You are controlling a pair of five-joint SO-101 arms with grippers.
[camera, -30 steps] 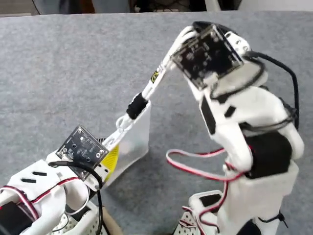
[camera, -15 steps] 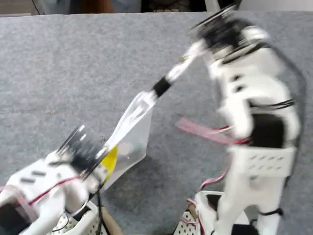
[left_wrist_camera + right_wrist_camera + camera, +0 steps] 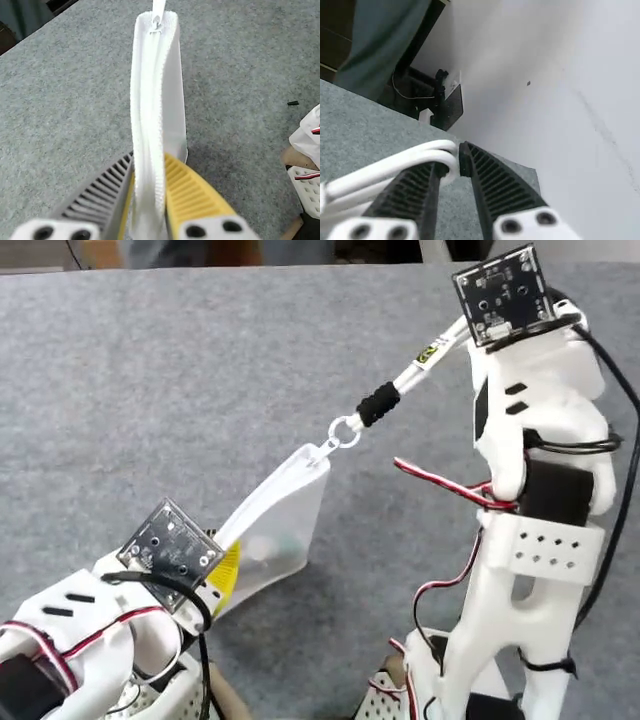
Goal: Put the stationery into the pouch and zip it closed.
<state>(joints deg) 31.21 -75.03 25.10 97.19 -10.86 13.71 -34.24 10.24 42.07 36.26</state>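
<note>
The translucent white pouch is held stretched out above the grey mat, and a pale item shows faintly through its wall. My left gripper is shut on the pouch's near end. In the left wrist view the grey and yellow fingers of the left gripper pinch the zipper edge, which runs closed to the slider at the far end. A white strap with a black toggle leads from the pull ring to my right gripper, which is shut on the strap's loop.
Grey carpet-like mat covers the table, with open room at the left and back. The right arm's white body with its red cable stands at the right. A small black bit lies on the mat.
The right arm swung down and back to the right, drawing the strap taut. The slider ran along the pouch to its far end. The left gripper kept its hold.
</note>
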